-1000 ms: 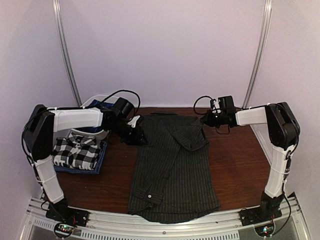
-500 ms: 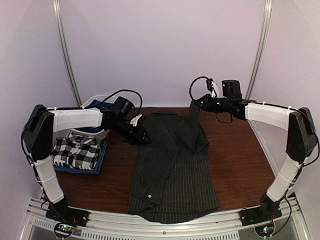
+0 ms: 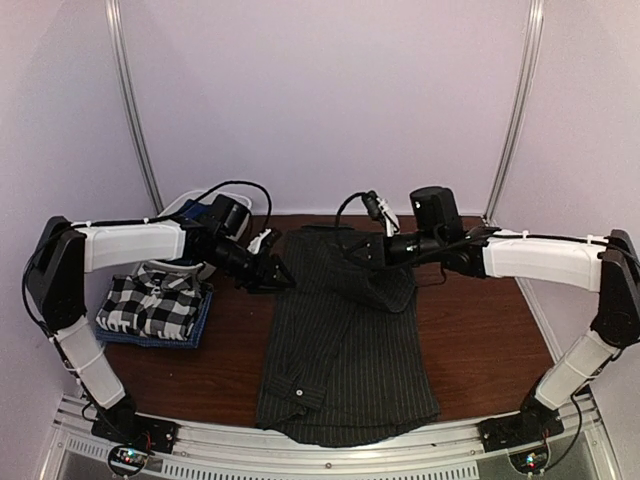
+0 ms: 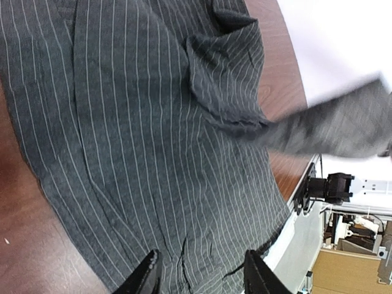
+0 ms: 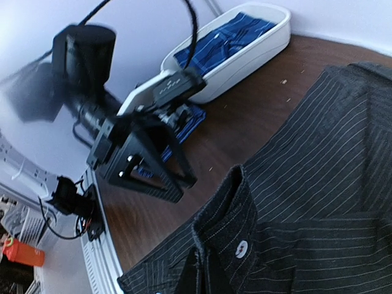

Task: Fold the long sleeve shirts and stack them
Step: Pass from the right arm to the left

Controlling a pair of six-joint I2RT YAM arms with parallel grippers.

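The charcoal pinstriped shirt lies flat down the middle of the table. My right gripper hangs over its upper part, shut on a sleeve cuff with a white button; the sleeve drapes down from it to the right. My left gripper sits at the shirt's upper left edge, open, with its fingertips well above flat striped cloth and nothing between them. A folded black-and-white checked shirt rests on a folded dark blue one at the left.
A white bin holding blue cloth stands at the back left, behind the left arm. The shirt's hem hangs over the table's front edge by the metal rail. Bare brown tabletop shows at the right.
My right gripper has lifted the sleeve cuff and carried it left, over the shirt's body. My left gripper's jaws have spread wider at the shirt's left edge.
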